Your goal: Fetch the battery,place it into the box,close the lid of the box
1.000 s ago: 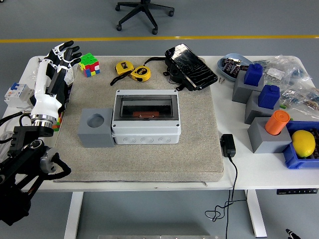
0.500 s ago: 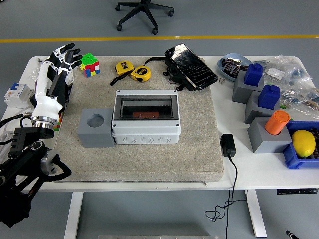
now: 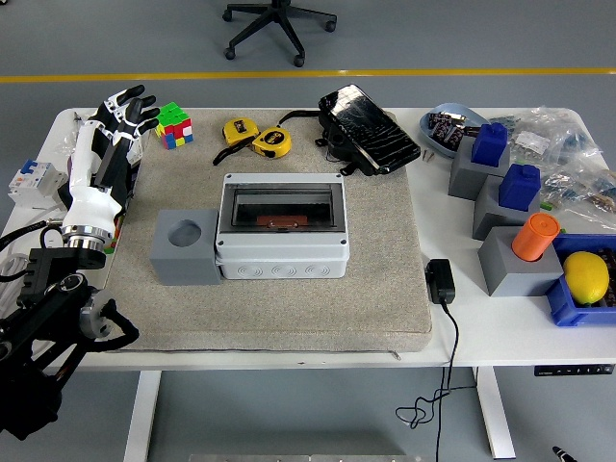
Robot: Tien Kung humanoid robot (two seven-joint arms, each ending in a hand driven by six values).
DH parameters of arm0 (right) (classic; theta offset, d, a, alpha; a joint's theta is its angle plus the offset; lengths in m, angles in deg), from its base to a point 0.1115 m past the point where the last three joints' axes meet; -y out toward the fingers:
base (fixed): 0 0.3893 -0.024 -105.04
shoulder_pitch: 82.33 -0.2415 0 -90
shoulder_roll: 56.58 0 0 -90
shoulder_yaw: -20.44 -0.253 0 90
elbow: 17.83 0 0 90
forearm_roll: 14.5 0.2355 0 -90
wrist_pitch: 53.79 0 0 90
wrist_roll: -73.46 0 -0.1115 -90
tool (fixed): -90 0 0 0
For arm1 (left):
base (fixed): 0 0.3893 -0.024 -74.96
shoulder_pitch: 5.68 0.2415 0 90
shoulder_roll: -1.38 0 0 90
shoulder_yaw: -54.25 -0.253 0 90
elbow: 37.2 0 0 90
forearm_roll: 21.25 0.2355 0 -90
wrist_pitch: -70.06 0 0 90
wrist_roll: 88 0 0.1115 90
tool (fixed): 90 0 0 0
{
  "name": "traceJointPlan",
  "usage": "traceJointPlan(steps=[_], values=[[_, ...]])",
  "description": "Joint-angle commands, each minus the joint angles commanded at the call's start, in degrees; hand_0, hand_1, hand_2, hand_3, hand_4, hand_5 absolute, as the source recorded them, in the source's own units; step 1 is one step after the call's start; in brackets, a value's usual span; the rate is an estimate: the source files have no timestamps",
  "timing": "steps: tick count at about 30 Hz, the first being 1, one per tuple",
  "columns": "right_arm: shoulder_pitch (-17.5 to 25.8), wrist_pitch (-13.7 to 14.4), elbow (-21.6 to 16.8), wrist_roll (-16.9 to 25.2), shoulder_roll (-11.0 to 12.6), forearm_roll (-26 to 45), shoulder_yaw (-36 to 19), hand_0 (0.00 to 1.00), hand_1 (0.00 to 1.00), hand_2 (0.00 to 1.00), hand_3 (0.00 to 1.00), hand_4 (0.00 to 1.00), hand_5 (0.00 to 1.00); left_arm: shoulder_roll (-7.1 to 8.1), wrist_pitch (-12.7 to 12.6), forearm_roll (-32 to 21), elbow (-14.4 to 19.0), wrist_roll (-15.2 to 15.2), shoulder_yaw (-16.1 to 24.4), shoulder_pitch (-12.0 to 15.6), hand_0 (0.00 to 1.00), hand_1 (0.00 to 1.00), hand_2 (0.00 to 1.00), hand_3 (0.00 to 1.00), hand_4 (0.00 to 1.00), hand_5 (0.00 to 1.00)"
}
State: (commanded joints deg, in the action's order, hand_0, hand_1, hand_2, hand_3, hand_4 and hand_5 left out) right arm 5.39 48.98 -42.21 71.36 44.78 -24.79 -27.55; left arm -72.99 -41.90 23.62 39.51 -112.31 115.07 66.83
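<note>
Box (image 3: pixel 281 223) is showing its lid shut, so you're finishing; left hand (image 3: pixel 123 108) is hovering empty, fingers spread (right arm unseen) — staying put, clear of the box.

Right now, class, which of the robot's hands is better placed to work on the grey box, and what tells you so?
Left, probably. The left hand is the only one in view, fingers spread and empty, over the mat's far left corner beside the Rubik's cube, left of the grey box. The right arm is out of view.

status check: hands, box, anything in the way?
Left hand open, empty, beside the Rubik's cube. Right hand out of view. Grey box mid-mat, lid closed. No battery identifiable.
</note>
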Motion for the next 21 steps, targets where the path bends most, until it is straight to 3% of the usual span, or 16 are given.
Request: traceJointPlan(steps=[21], values=[[-0.15,0.06,-0.02,-0.05,0.21,0.04,0.15,0.585,0.645,0.66,0.541,0.866,0.396,-0.06,-0.02,-0.02,-0.01,0.08,0.19,-0.27,0.703,0.707,0.716,0.727,0.998,0.691]])
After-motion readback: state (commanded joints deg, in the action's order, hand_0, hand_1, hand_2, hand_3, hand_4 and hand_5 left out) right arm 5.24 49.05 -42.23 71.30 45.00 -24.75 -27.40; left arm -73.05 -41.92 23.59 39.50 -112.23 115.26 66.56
